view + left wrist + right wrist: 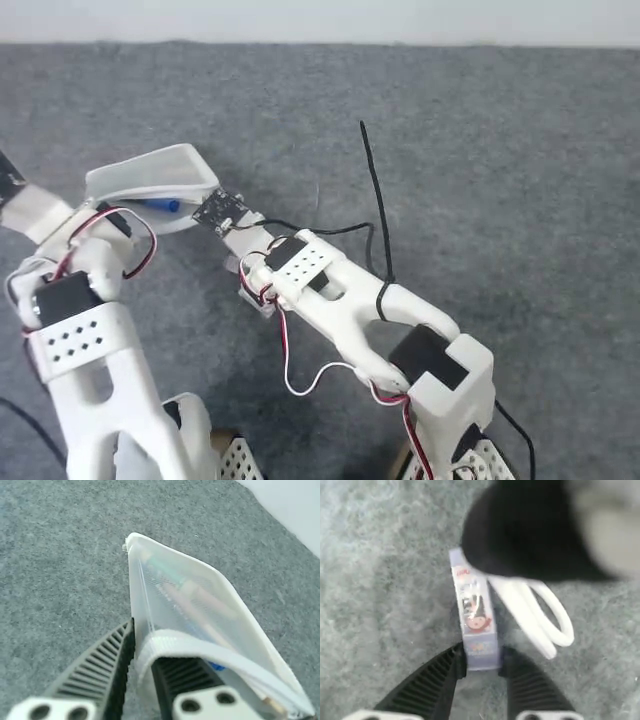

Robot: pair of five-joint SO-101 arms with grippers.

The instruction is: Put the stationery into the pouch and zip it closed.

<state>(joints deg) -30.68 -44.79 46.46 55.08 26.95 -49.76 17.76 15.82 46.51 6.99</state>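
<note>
1. The pouch (150, 178) is up off the grey carpet, tilted. It is translucent white with a white zipper band, and its mouth gapes open. One wall is pinched in the left gripper (142, 644).
2. Inside it, 2 or 3 pens (190, 600) lie lengthwise, showing green and tan through the wall. A blue piece (216, 666) sits right at the mouth.
3. The box (476, 622) is small, slim and pale lilac with a red cartoon print. The right gripper (482, 656) is closing on it at 1 end, just beside the pouch's white rim.
</note>
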